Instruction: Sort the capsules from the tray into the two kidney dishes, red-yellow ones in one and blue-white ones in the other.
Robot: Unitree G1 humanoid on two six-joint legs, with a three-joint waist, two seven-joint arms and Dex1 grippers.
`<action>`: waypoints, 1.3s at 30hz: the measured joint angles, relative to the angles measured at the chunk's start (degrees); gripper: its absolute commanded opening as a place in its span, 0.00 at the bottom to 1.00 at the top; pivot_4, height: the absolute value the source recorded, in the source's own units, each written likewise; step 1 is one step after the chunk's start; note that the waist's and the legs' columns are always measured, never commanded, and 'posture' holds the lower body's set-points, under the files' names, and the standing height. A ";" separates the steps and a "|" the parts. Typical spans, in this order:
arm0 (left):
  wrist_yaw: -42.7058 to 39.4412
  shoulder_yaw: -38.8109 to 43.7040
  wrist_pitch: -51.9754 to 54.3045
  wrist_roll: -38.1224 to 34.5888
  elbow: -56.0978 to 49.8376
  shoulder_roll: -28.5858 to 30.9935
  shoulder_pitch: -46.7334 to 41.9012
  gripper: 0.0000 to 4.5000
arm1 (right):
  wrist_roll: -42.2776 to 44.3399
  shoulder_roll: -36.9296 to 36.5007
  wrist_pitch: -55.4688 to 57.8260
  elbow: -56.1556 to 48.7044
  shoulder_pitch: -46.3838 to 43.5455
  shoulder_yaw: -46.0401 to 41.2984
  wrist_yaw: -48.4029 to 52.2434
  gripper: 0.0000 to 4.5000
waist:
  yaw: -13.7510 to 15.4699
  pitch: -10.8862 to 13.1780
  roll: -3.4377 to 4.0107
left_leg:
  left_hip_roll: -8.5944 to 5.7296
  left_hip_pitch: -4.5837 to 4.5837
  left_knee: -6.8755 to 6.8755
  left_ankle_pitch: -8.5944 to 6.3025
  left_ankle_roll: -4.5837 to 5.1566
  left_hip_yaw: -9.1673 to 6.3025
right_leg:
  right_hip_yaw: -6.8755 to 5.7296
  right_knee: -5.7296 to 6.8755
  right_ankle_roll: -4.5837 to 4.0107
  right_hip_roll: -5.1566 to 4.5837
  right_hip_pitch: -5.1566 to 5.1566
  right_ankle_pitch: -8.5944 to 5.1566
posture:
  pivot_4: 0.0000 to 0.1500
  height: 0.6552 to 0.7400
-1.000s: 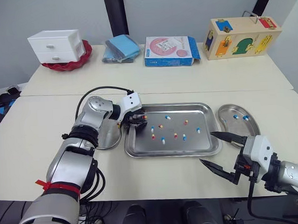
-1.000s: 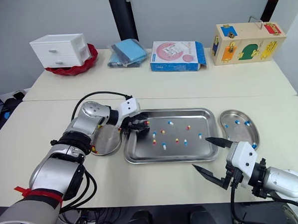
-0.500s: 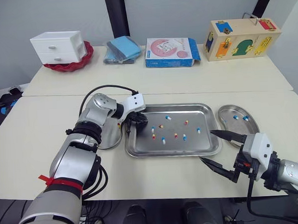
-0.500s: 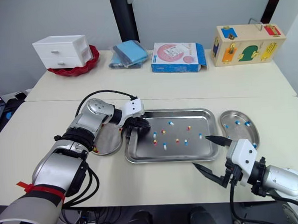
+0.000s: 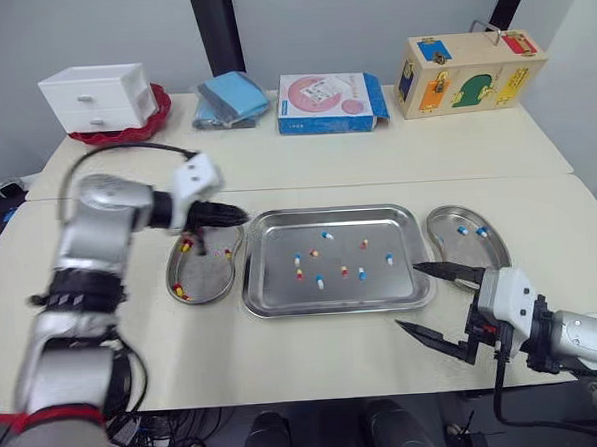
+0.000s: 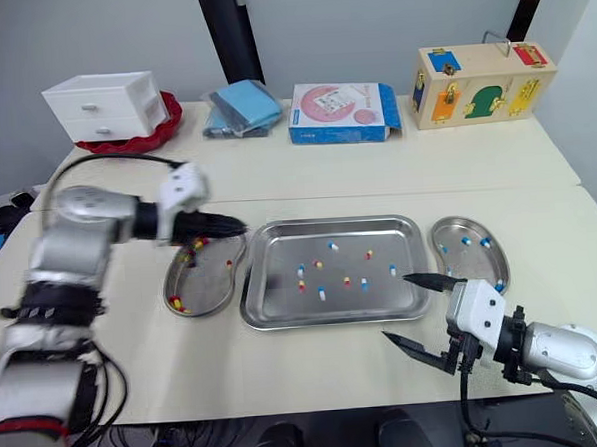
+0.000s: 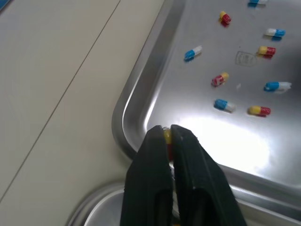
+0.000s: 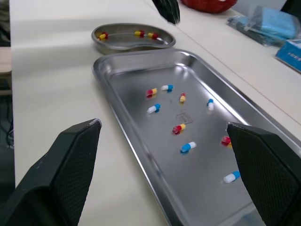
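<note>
By the rim of the left kidney dish (image 5: 213, 276), the left gripper (image 7: 167, 133) pinches a red-yellow capsule (image 7: 166, 137); better centre it low over the dish before releasing. The right gripper (image 5: 411, 298) gapes wide.

A robot test lab: pale tables (image 5: 306, 168) before a bare grey wall (image 5: 348, 21); steel tray (image 5: 282, 286) flanked by a kidney dish (image 5: 209, 280) each side; far off, props: drawers (image 5: 92, 97), cloths (image 5: 230, 95), box (image 5: 327, 102), latch board (image 5: 468, 71).
</note>
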 measured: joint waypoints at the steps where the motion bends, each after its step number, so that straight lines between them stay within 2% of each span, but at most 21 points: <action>1: 0.65 1.82 2.33 -1.17 -3.24 2.15 3.25 0.00 | -0.16 0.02 -0.44 0.75 -1.68 1.30 0.75 1.00 | -0.02 0.00 -0.01 | 0.00 0.00 0.04 0.00 0.00 0.00 | 0.01 0.00 0.00 -0.01 0.03 0.00 | 1.00 1.00; 4: 2.86 6.27 6.11 -3.10 -8.40 6.00 11.05 0.00 | -0.10 0.36 -0.86 1.86 -5.80 4.80 2.36 1.00 | 0.25 0.01 -0.01 | -0.01 0.01 0.07 0.00 0.01 0.01 | 0.01 0.01 0.00 -0.02 0.04 0.00 | 1.00 1.00; 9: 5.77 9.24 8.13 -5.41 -12.46 7.51 17.99 0.00 | 0.19 0.54 -0.36 3.81 -9.13 7.95 3.84 1.00 | 2.12 0.04 -0.07 | -0.03 -0.06 0.11 0.00 0.00 -0.07 | -0.09 0.00 0.00 -0.04 0.02 0.00 | 1.00 1.00; 13: 8.36 9.50 8.39 -6.62 -13.56 7.29 19.71 0.00 | 0.09 0.64 0.45 5.31 -9.86 8.80 4.26 1.00 | 2.49 0.04 -0.08 | -0.03 -0.06 0.13 -0.01 0.01 -0.08 | -0.10 0.00 0.00 -0.04 0.02 0.00 | 1.00 1.00; 21: 11.22 9.35 8.12 -8.14 -14.78 6.28 20.84 0.00 | -4.39 5.22 -1.14 6.23 -3.46 10.72 -0.43 1.00 | 2.22 0.04 -0.07 | 0.00 -0.10 0.10 -0.01 0.01 -0.06 | -0.07 0.02 0.00 -0.01 -0.07 0.00 | 1.00 1.00; 25: 11.78 9.32 7.95 -8.66 -14.71 6.24 21.06 0.00 | -5.92 6.51 -2.26 6.27 -3.05 11.21 -1.88 1.00 | 2.16 0.04 -0.07 | 0.00 -0.10 0.10 -0.01 0.01 -0.04 | -0.06 0.02 0.00 -0.01 -0.08 0.00 | 1.00 1.00; 29: 11.51 8.51 6.13 -9.11 -14.19 5.97 21.04 0.25 | -6.74 6.95 -3.39 6.95 -3.05 11.21 -1.79 1.00 | 2.21 0.04 -0.07 | -0.01 -0.11 0.10 -0.01 0.01 -0.04 | -0.06 0.01 0.00 -0.02 -0.08 0.00 | 1.00 1.00; 36: 10.09 7.56 4.55 -10.33 -13.12 6.31 19.72 0.77 | -7.05 7.50 -6.17 9.36 -2.34 11.51 -1.41 1.00 | 2.20 0.04 -0.07 | -0.01 -0.11 0.10 -0.01 0.01 -0.04 | -0.06 0.01 0.00 -0.01 -0.08 0.00 | 1.00 1.00; 37: 9.64 7.56 4.58 -10.44 -12.89 6.44 19.73 0.87 | -7.09 7.52 -6.49 9.71 -1.96 11.84 -1.35 1.00 | 2.18 0.04 -0.07 | -0.01 -0.11 0.10 -0.01 0.01 -0.04 | -0.06 0.01 0.00 -0.01 -0.09 0.00 | 1.00 1.00; 39: 9.20 7.57 4.69 -10.94 -12.90 6.46 19.79 0.94 | -7.28 7.58 -6.92 9.97 -1.48 12.29 -1.31 1.00 | 2.19 0.04 -0.07 | -0.01 -0.11 0.10 -0.01 0.01 -0.04 | -0.06 0.01 0.00 -0.01 -0.09 0.00 | 1.00 1.00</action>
